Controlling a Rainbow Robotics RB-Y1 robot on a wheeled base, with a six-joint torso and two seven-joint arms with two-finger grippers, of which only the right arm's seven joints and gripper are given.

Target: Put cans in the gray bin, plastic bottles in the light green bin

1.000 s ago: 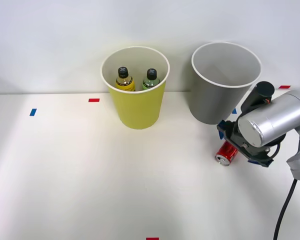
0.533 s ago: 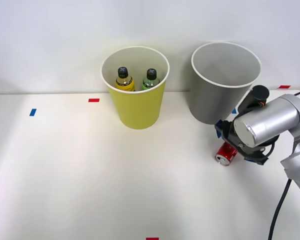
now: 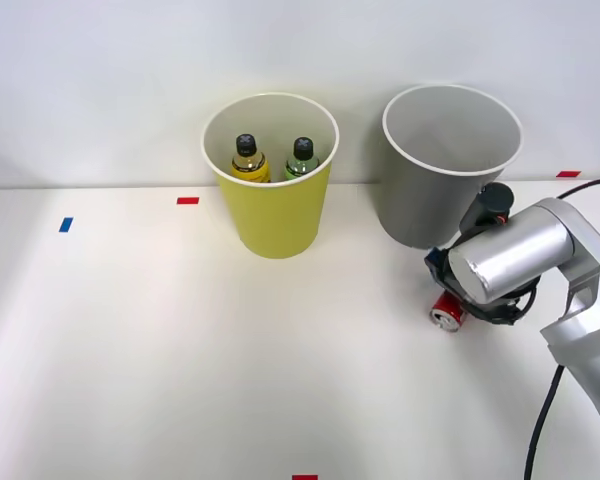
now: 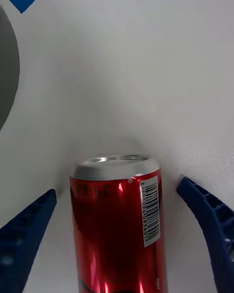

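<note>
A small red can [image 3: 445,312] with silver ends lies on its side on the white table, just in front of the gray bin [image 3: 443,190]. My right gripper [image 3: 452,290] hangs low over the can. In the right wrist view the can [image 4: 117,224] lies between the two blue fingers [image 4: 27,224], which stand open with a gap on each side. The light green bin [image 3: 273,205] stands to the left of the gray one. Inside it are two plastic bottles with black caps, a yellow one [image 3: 247,160] and a green one [image 3: 301,160].
Small tape marks dot the table: blue [image 3: 66,224] at the left, red [image 3: 188,200] by the green bin, red [image 3: 569,174] at the right, red [image 3: 305,477] at the front edge. A black cable [image 3: 540,430] hangs from my arm.
My right arm has shifted left and lower, bringing the gripper over the can, which now shows less. The can and bins have stayed in place.
</note>
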